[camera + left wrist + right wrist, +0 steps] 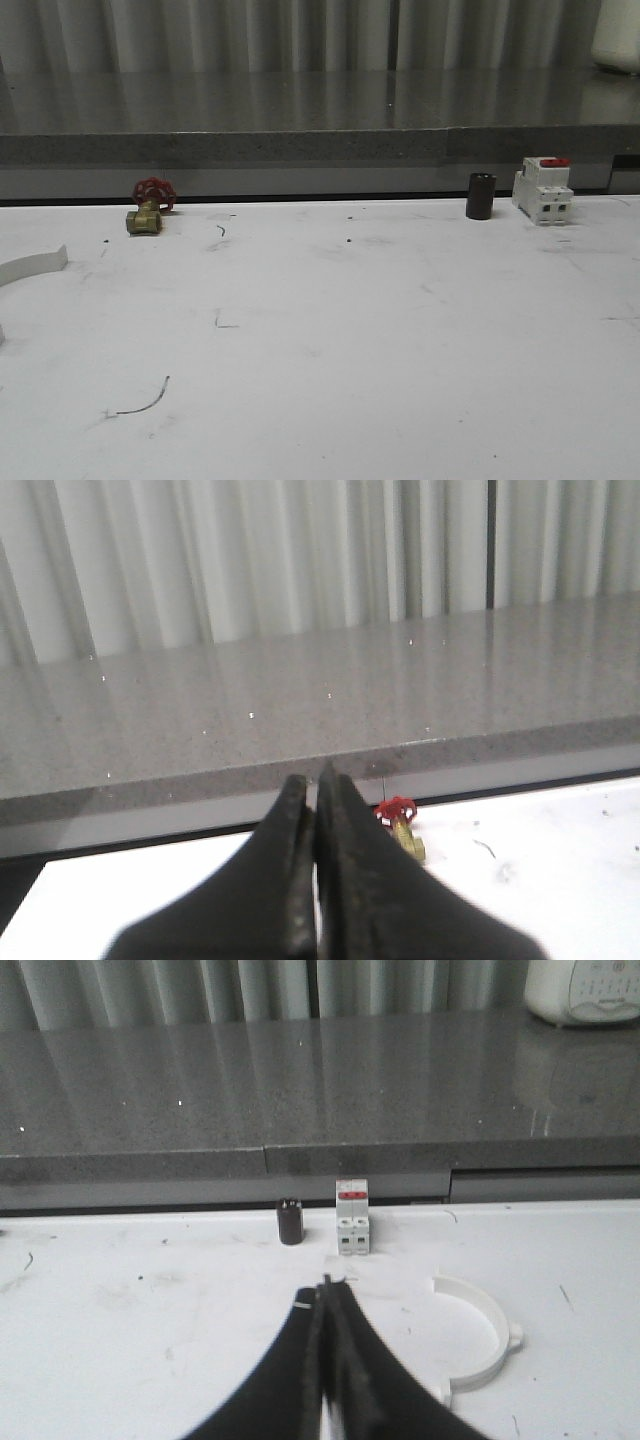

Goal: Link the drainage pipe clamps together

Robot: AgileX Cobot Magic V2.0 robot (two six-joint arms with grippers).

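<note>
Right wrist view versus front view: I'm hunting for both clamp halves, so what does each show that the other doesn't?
Right wrist view alone: a white half-ring clamp lying flat on the table, beside the shut right hand.

Front view alone: a curved white clamp band at the left table edge, cut off by the frame, and a brass valve with a red handwheel.

Shared: the white breaker with red switch and the black cylinder beside it.

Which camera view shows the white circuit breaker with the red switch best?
The front view shows the circuit breaker best: it is larger there, with its red switch and front face clear, right of the black cylinder. The right wrist view shows it smaller, beyond the shut right gripper.
</note>
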